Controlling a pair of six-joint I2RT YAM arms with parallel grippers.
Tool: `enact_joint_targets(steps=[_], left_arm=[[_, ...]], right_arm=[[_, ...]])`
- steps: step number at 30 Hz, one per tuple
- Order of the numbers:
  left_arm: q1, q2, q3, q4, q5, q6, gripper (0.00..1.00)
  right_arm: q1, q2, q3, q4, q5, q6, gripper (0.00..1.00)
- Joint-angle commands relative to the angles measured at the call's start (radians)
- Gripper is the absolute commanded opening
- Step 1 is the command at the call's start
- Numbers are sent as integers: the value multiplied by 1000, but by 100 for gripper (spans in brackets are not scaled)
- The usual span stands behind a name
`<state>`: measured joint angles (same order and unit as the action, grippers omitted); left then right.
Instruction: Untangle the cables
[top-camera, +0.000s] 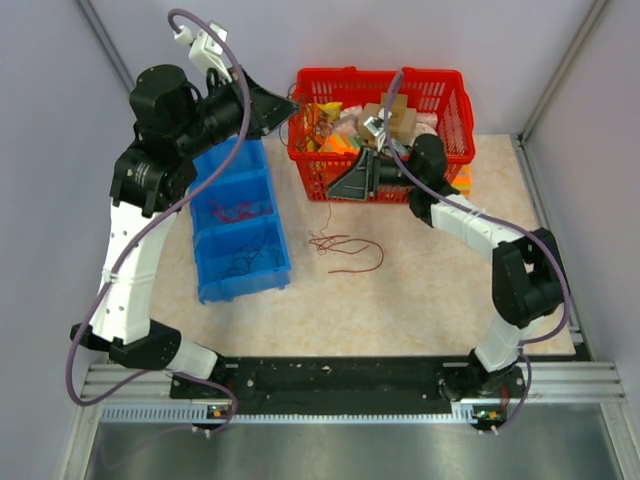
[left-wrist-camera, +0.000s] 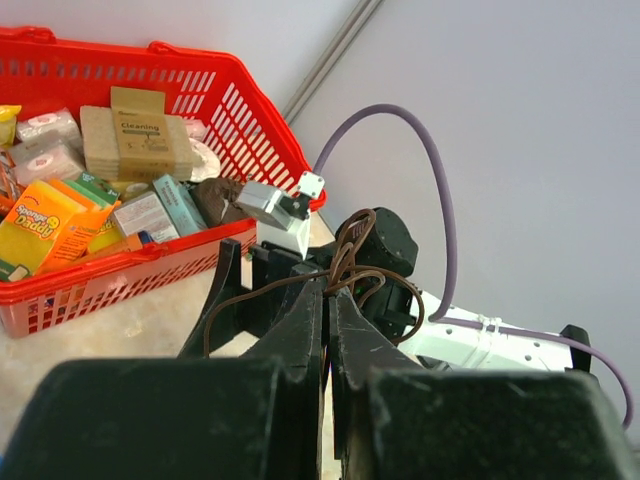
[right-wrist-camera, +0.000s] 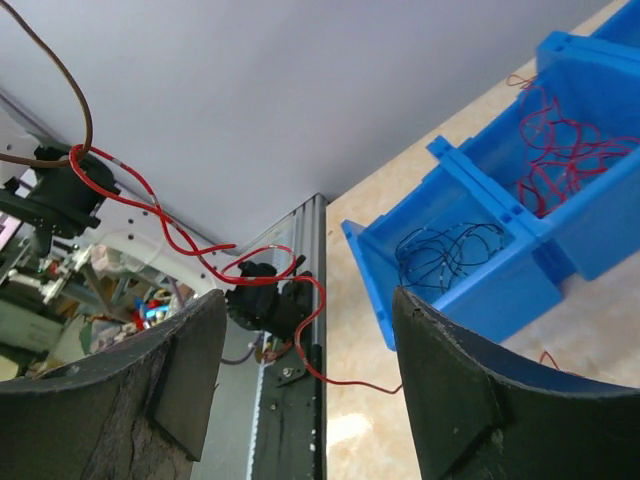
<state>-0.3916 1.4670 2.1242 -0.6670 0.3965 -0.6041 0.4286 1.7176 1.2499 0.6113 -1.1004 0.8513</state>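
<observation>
Left gripper (left-wrist-camera: 328, 292) clamped shut on a dark-red cable (left-wrist-camera: 352, 240), up left of the red basket (top-camera: 430, 75). Right gripper (right-wrist-camera: 308, 330) wide open, empty, at basket front. Red cables (top-camera: 343, 250) on surface (top-camera: 430, 290) near basket front. Risk: raised strand snags basket mesh, tightening the knot.
</observation>
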Motion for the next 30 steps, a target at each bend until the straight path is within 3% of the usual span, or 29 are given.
enact_joint_targets(steps=[1,4,8,9,10,13,18,22,27,30], left_arm=[[19,-5,59,27,42,-3,0],[31,-7,68,24,41,3,0],[39,-11,66,27,33,17,0],[40,-13,66,26,25,24,0],[40,-14,65,20,10,33,0],[40,-31,69,-9,-129,81,0],[39,-105,34,-62,-581,191,0],[40,-143,-35,-37,-789,245,0],[40,-123,-93,10,-788,216,0],[40,-94,-93,23,-782,178,0]], right_arm=[[56,-21,19,88,-21,25,63],[71,-23,17,62,14,14,54],[76,-33,11,1,45,-12,29],[76,-41,10,-37,63,-18,19],[76,-46,17,-110,97,-52,1],[78,-108,-7,-386,334,-150,0],[64,-263,-124,-855,970,-258,0],[-30,-380,-275,-993,1058,-250,0],[-62,-503,-395,-999,998,-285,0],[-70,-546,-392,-1062,1074,-301,0]])
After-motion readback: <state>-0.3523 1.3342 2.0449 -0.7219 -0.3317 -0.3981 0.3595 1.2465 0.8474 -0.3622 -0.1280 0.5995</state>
